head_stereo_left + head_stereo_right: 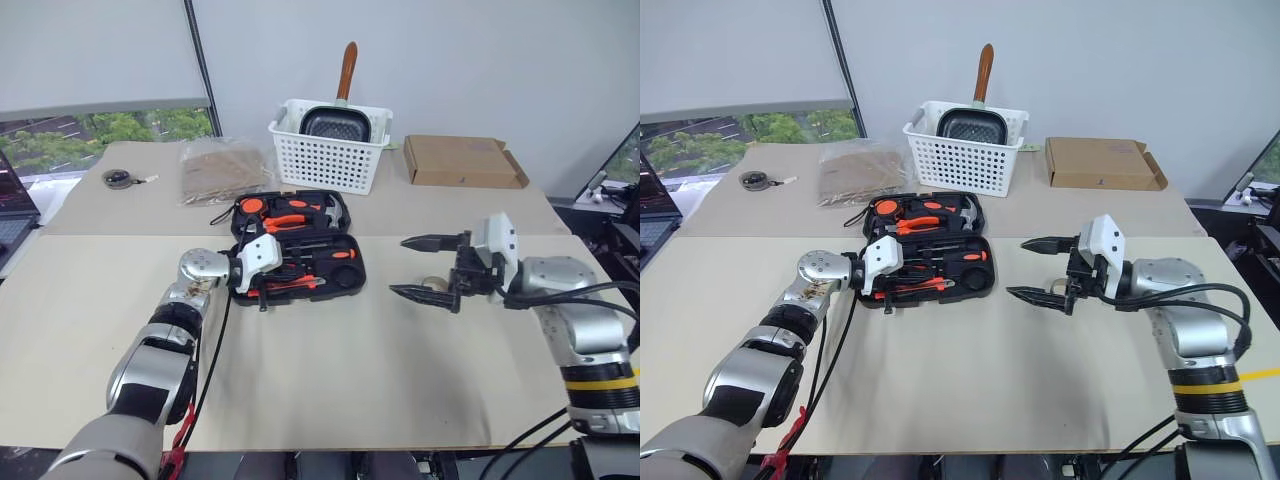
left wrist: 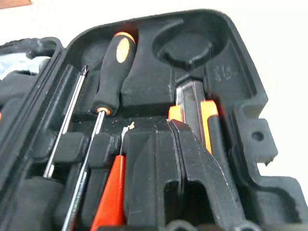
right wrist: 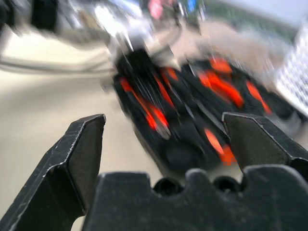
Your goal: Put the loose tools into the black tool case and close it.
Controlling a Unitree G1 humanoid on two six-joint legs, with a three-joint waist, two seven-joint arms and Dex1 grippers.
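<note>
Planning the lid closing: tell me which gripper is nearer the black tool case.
Left. The left gripper is at the black tool case, over its left edge; the right gripper hangs open to its right, apart.

Black tool case [image 3: 192, 115] blurred in right wrist view; left claw [image 1: 262, 283] tips hidden inside case.

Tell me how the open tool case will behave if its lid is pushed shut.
The tool case looks like stiff moulded plastic, so the lid should swing on its hinge without flexing. Lying flat, it may slide on the smooth table unless braced.

Beige table [image 1: 330, 390]: open black tool case [image 1: 345, 275], white basket [image 1: 330, 160], cardboard box [image 1: 462, 162], plastic bag [image 1: 222, 168].
</note>
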